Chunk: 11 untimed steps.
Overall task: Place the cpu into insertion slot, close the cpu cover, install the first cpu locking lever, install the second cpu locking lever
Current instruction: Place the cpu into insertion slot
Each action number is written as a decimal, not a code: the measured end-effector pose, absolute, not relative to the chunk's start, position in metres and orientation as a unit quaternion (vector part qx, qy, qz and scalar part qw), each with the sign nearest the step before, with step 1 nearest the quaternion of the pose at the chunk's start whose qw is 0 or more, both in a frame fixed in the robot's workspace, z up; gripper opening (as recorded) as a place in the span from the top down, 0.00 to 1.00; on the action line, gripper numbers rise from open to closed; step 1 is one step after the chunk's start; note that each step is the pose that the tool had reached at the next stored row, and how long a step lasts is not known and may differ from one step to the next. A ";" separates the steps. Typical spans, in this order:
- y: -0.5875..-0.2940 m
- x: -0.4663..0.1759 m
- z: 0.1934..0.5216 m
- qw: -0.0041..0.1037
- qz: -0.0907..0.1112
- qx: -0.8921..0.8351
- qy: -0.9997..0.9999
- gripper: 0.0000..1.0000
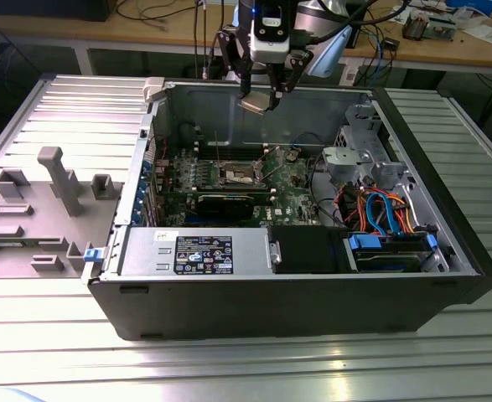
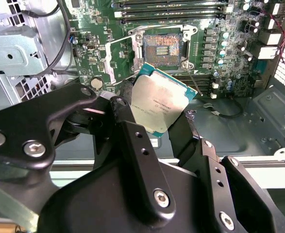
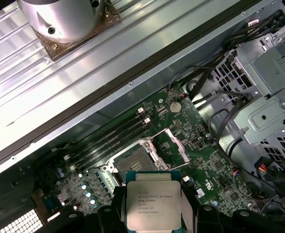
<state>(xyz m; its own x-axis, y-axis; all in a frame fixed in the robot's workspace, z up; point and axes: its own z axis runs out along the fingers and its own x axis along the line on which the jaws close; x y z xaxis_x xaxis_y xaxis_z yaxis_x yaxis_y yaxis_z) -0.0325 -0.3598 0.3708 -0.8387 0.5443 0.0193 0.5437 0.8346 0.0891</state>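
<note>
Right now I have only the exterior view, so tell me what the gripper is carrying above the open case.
Observer: In the second wrist view the gripper is shut on the cpu, with a finger on each of two opposite edges and the chip's silvery metal face showing.
Operator: Check the insertion slot and report its state.
Observer: In both wrist views the insertion slot is bare. Its golden-tan contacts are exposed and nothing is seated in it.
</note>
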 end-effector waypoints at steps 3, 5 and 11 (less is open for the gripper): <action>-0.360 -0.033 0.371 0.004 0.045 0.289 0.956 0.46; -0.360 -0.033 0.371 0.004 0.045 0.291 0.956 0.46; -0.360 -0.033 0.371 0.004 0.045 0.298 0.954 0.46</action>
<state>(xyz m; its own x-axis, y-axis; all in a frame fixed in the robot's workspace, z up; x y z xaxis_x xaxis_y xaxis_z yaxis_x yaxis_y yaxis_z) -0.0325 -0.3598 0.3708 -0.8227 0.5681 0.0193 0.5674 0.8186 0.0891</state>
